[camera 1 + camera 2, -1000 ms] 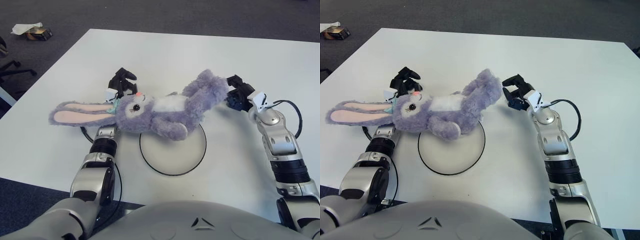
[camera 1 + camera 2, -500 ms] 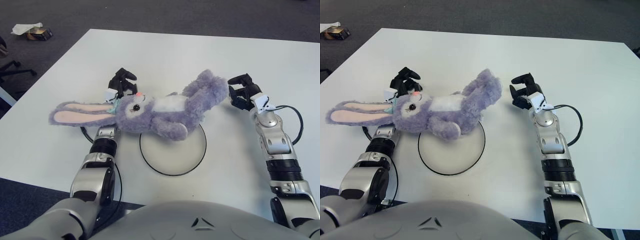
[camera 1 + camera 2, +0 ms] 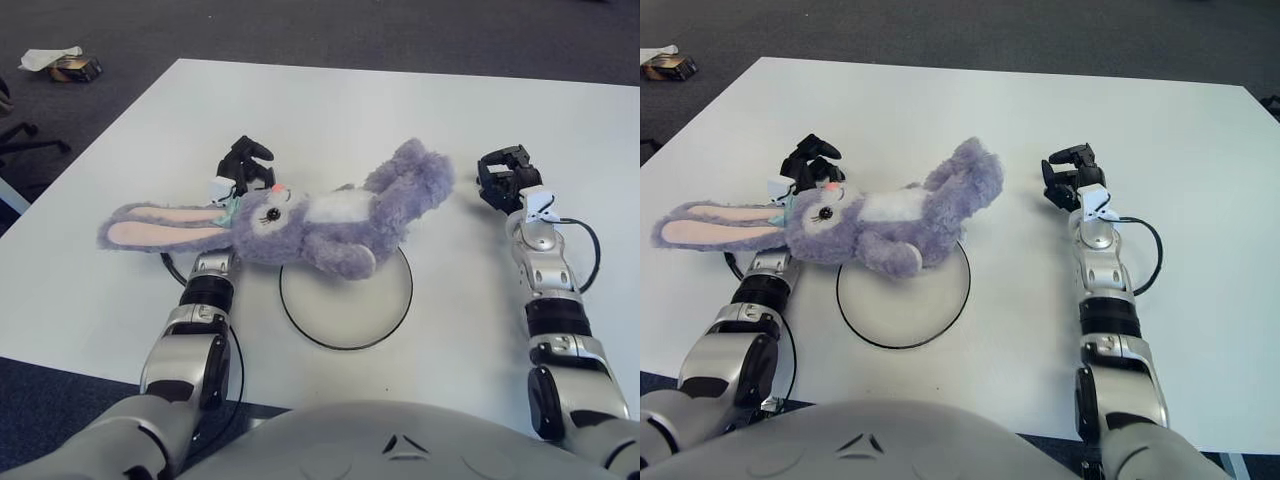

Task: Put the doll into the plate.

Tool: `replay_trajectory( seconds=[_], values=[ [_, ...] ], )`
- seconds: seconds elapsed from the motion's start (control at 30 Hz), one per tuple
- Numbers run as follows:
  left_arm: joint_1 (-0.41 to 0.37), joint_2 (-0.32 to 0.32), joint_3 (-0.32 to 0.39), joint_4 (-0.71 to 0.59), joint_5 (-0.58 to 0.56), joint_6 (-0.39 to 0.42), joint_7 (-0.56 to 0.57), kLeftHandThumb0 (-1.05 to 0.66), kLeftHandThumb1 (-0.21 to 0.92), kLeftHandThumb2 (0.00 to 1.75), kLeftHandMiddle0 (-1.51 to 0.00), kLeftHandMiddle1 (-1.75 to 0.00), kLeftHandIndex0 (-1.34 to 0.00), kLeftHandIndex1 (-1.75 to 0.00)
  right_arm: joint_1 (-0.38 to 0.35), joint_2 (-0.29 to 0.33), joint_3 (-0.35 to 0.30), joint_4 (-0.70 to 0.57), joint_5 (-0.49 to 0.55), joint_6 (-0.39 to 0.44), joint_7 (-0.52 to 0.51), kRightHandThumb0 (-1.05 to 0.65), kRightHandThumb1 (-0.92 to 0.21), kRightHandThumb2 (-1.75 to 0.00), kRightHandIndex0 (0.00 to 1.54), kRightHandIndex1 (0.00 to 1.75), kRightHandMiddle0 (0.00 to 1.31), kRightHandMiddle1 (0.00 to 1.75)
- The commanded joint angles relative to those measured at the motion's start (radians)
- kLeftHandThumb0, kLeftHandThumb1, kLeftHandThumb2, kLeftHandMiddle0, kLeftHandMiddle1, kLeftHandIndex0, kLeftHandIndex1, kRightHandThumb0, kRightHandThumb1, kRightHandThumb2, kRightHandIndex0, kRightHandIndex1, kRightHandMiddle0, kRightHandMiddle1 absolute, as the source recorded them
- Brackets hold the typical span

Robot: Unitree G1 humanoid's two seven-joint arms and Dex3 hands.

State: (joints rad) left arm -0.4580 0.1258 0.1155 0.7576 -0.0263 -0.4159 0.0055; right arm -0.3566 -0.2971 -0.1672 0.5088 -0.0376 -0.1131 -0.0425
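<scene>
A purple plush rabbit doll (image 3: 320, 225) with long pink-lined ears lies on the white tabletop (image 3: 330, 110), stretched mostly from left to right. Its long axis is a little tilted: the ears (image 3: 160, 226) point to the left, the head with the pink nose is at the left of centre, and the legs (image 3: 415, 180) rise toward the far right. The lower part of its body overlaps the far rim of the round white plate with a thin black edge (image 3: 346, 300), but most of the doll is outside the plate, and the plate's near part is bare. The left hand (image 3: 243, 168) shows just behind the doll's head, on the far side of it, with its dark fingers curled near the nose; the head covers the palm, so I cannot tell if it really holds the doll or only touches it. The right hand (image 3: 505, 178) is to the right of the doll's legs, apart from them, with the fingers bent loosely and nothing between them. A black cable (image 3: 585, 255) makes a loop beside the right forearm on the tabletop. On the dark grey carpet floor at the far left lie a small brown box (image 3: 78, 68) and a crumpled white paper (image 3: 50, 56) just beside it. Between the doll and the plate's centre nothing stands.
</scene>
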Motion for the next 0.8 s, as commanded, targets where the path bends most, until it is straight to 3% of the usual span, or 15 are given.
replay_trajectory(
  seconds=[0.0, 0.4, 0.43, 0.53, 0.77],
  values=[
    [0.082, -0.002, -0.007, 0.058, 0.012, 0.003, -0.008, -0.01, 0.23, 1.42, -0.56, -1.75, -0.55, -1.75, 0.031, 0.037, -0.017, 0.146, 0.041, -0.018, 0.026, -0.35, -0.91, -0.54, 0.39, 1.41, 0.20, 1.75],
    [0.091, -0.001, -0.004, 0.047, 0.005, 0.008, -0.022, -0.01, 0.23, 1.43, -0.57, -1.75, -0.55, -1.75, 0.027, 0.054, -0.045, 0.233, 0.112, -0.124, 0.070, -0.37, -0.78, -0.71, 0.49, 1.44, 0.27, 1.75],
    [0.091, -0.001, -0.004, 0.046, 0.005, 0.007, -0.023, -0.01, 0.23, 1.43, -0.57, -1.75, -0.55, -1.75, 0.029, 0.056, -0.046, 0.236, 0.115, -0.129, 0.072, -0.24, -0.71, -0.80, 0.50, 1.47, 0.27, 1.75],
    [0.094, -0.001, -0.005, 0.043, 0.006, 0.007, -0.024, -0.01, 0.23, 1.43, -0.57, -1.75, -0.55, -1.75, 0.034, 0.058, -0.047, 0.243, 0.120, -0.144, 0.074, -0.08, -0.60, -0.92, 0.53, 1.50, 0.27, 1.75],
    [0.101, -0.001, -0.009, 0.030, 0.008, 0.011, -0.027, -0.01, 0.23, 1.43, -0.57, -1.75, -0.55, -1.75, 0.035, 0.068, -0.049, 0.276, 0.103, -0.203, 0.040, -0.01, -0.49, -1.06, 0.58, 1.53, 0.31, 1.75]
  ],
)
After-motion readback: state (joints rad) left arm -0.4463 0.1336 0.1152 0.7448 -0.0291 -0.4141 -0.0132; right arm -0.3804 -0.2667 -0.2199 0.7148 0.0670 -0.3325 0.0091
